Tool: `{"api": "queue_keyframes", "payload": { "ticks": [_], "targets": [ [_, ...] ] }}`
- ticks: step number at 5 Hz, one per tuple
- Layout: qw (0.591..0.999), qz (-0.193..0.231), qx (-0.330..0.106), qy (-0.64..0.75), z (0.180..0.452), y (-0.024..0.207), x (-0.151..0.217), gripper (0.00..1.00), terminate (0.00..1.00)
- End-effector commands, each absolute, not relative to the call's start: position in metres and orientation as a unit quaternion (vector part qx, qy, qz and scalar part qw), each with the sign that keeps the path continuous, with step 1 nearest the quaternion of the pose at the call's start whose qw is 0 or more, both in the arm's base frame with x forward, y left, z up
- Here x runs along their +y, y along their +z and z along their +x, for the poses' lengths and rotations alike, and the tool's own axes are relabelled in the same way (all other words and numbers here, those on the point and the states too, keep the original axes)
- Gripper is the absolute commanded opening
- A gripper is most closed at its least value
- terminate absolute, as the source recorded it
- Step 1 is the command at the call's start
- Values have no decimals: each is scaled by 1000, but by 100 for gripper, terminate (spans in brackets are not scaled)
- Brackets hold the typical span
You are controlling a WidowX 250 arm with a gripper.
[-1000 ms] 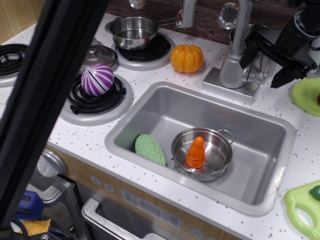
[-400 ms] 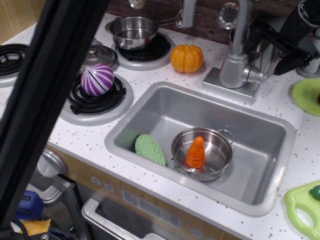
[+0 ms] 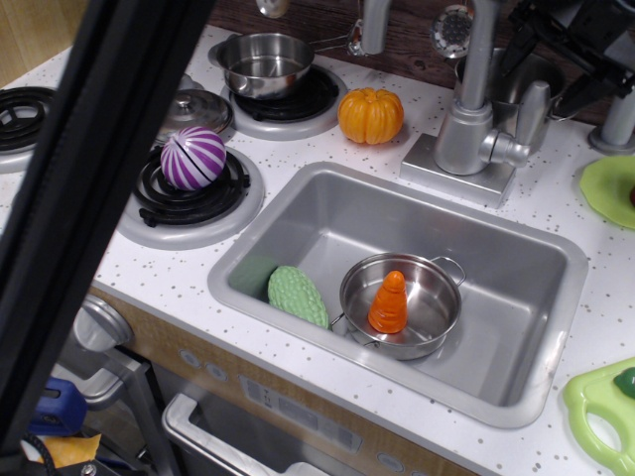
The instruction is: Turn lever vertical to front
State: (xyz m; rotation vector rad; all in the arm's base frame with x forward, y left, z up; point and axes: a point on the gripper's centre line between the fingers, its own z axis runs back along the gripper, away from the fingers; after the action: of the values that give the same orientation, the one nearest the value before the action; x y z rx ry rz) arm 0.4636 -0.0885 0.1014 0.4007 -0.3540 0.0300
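- my black gripper (image 3: pixel 571 45) hung at the top right edge, mostly cropped; i couldn't tell whether it was clenched or released.
- the short flat silver-grey plastic lever (image 3: pixel 533 114) stood upright on the right of the grey faucet base (image 3: pixel 458 169), apart from me.
- risk: coming in blind, i'd likely clip the tall silver spout pipe (image 3: pixel 478 55) or skid off the paddle.
- open room lay over the steel sink (image 3: pixel 556 260); the lime green plate (image 3: pixel 610 190) crowded the right.

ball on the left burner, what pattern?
Purple and white stripes on the ball, clearest in the only view, observation.image.
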Motion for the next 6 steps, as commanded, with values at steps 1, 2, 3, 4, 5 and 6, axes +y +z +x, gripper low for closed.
{"api": "queue_keyframes", "payload": {
  "ticks": [1,2,3,4,5,6],
  "targets": [
    [965,162,-203,42,465,126,-90,0,0],
    [966,150,-202,50,461,120,-91,0,0],
    [970,132,-195,68,454,118,-92,0,0],
    [974,125,-140,126,440,116,-101,0,0],
    [974,119,-129,142,430,106,-104,0,0],
    [978,81,-123,145,423,96,-99,0,0]
  ]
}}
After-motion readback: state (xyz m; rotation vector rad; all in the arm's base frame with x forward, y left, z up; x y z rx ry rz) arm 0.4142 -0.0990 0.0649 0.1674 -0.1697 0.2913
